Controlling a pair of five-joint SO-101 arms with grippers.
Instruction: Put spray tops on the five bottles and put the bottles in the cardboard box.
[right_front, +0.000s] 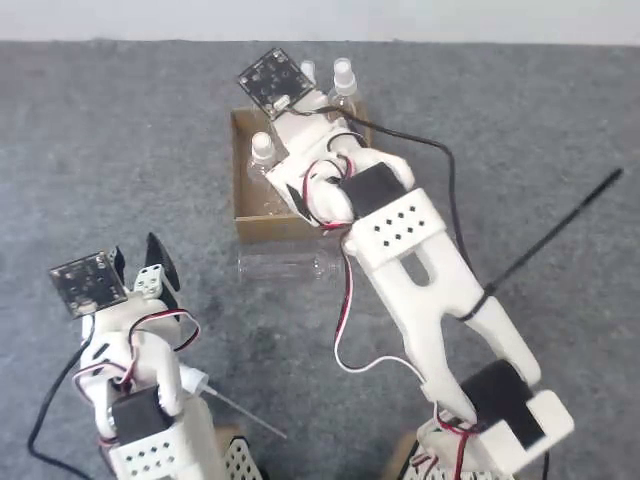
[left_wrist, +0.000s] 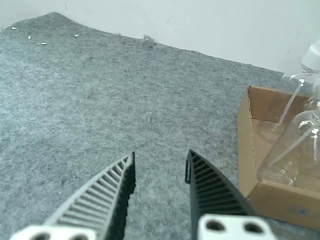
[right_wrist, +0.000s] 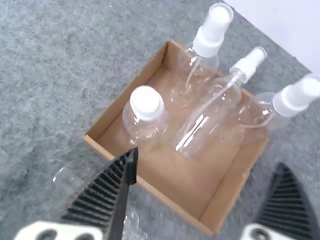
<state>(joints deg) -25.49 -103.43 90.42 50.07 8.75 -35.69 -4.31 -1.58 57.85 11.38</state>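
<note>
Bottle number five (right_front: 290, 265) lies without a top on the worktop (right_front: 100, 150) just beside the box (right_front: 240, 180); its spray top (right_front: 196, 382) lies by the left arm's base. Your left end effector (left_wrist: 160, 157) is open and your right end effector (right_wrist: 207, 160) is wide, both empty. Grip the top by its head, not the thin tube.

Your high camera looks down on the grey mat (right_front: 120, 150) from well above, taking in the whole workspace with the cardboard box (right_front: 262, 228) toward its far side. Your left wrist camera sits low and close over the mat, facing along it toward the white wall (left_wrist: 200, 30), the cardboard box (left_wrist: 280, 200) corner just in frame. Your right wrist camera looks down into that same cardboard box (right_wrist: 170, 175) from close above.
</note>
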